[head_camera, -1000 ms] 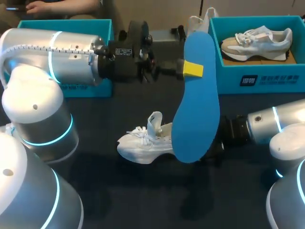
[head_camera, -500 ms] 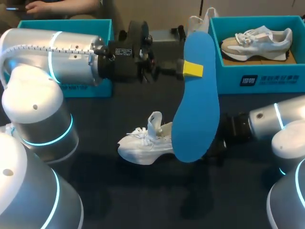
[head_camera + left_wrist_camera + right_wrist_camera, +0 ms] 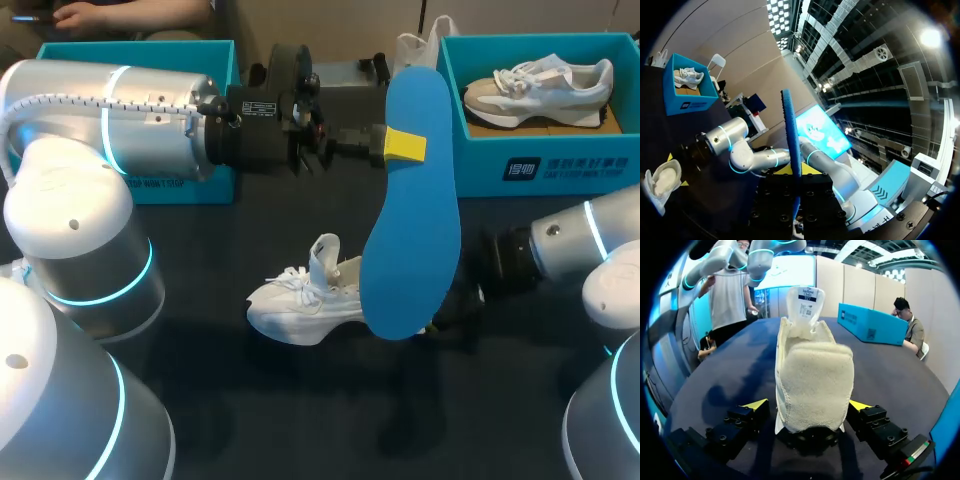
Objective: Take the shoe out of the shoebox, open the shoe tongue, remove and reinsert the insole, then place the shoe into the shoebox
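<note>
Head view: dark matte table (image 3: pixel 300 420) w/ white shoe (image 3: pixel 300 305) lying mid-table, toe left, tongue (image 3: pixel 324 255) up. Left tool (image 3: pixel 404 146) clamped on blue insole (image 3: pixel 412 230), held upright over shoe's heel end. Right wrist view: right tool (image 3: pixel 807 407) spread wide, fingers (image 3: pixel 756 405) either side of heel, not gripping. Teal shoebox (image 3: pixel 560 170) far right holds 2nd sneaker (image 3: pixel 540 85); another teal box (image 3: pixel 140 49) far left, behind left arm (image 3: pixel 120 110).
</note>
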### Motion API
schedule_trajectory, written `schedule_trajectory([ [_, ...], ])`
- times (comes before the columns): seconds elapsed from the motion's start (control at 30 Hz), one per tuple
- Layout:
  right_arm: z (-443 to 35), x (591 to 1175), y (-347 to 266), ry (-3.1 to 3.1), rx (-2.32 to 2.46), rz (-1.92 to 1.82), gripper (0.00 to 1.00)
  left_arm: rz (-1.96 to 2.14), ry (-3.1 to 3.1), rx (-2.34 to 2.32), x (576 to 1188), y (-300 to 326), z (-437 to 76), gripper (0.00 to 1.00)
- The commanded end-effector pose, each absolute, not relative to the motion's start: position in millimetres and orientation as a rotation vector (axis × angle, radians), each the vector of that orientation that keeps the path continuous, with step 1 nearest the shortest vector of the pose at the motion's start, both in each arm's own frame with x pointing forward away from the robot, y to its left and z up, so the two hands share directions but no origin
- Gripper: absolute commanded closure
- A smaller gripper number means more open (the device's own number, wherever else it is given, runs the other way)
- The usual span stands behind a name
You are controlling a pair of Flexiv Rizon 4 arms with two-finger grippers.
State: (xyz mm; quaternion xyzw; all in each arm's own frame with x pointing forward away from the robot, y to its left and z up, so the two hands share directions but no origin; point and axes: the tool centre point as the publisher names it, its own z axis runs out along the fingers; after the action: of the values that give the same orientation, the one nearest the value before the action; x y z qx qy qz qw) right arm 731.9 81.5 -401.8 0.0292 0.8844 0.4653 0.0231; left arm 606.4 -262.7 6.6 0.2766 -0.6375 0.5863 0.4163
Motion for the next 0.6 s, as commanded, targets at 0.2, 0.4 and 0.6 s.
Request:
schedule_trajectory([
  [0.2, -368.9, 726.5, 67.1, 2.811, 0.101, 1.286, 0.0, 1.472, -1.602, 0.697, 605.8, -263.7, 6.4, 1.0],
  [0.4, -351.3, 727.8, 63.3, 2.888, 0.111, 1.153, 0.0, 1.472, -1.602, 0.697, 605.8, -263.7, 6.4, 1.0],
  [0.6, -334.3, 728.0, 64.5, 2.932, 0.131, 1.026, 0.0, 1.472, -1.602, 0.697, 605.8, -263.7, 6.4, 1.0],
])
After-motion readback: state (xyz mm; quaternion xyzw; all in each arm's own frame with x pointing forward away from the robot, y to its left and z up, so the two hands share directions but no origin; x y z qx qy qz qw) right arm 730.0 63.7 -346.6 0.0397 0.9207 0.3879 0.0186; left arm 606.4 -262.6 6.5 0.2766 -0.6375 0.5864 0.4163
